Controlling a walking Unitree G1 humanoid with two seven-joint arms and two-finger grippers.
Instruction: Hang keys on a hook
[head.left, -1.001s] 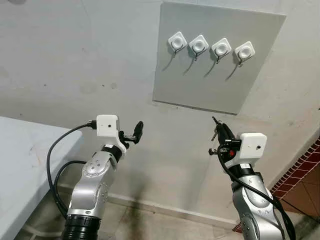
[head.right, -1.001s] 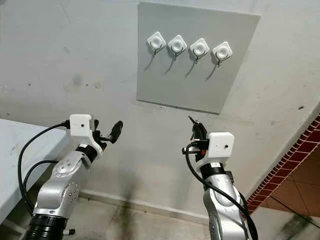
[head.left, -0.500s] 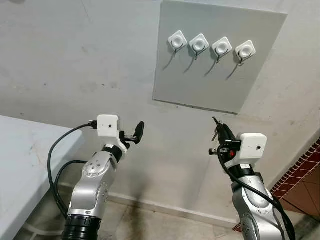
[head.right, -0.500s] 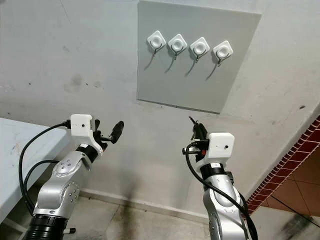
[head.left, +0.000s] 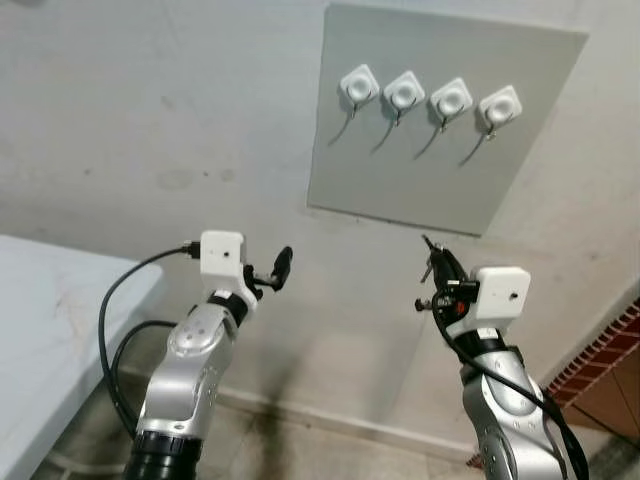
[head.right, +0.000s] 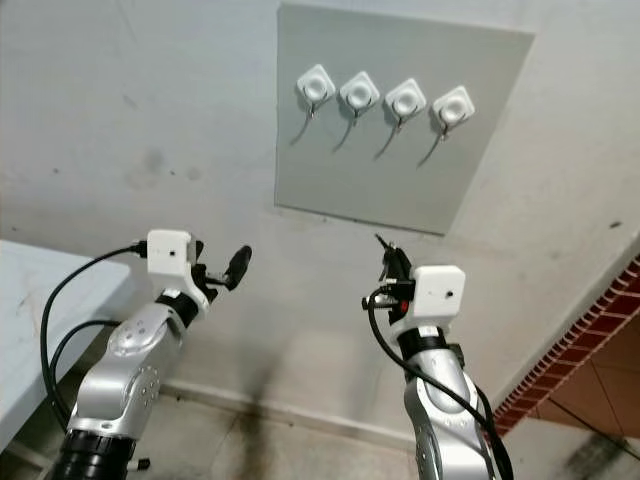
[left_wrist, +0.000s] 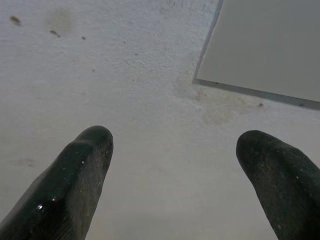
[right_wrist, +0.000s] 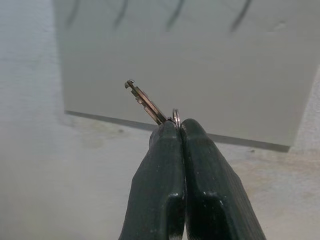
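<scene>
Right wrist view: right end effector (right_wrist: 179, 131) pinches keys (right_wrist: 150, 103) below board (right_wrist: 200, 65); left end effector (left_wrist: 175, 165) spread wide, empty

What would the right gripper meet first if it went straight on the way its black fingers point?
Probably the lower edge of the grey wall board; the right gripper, pinching the metal key, aims there, though depth is unclear.

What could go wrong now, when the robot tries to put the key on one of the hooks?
The right gripper pinches the key so that little of its ring sticks out; a hook may not catch it. The hooks sit well above the gripper on the grey board, so the long raise might loosen the key.
</scene>
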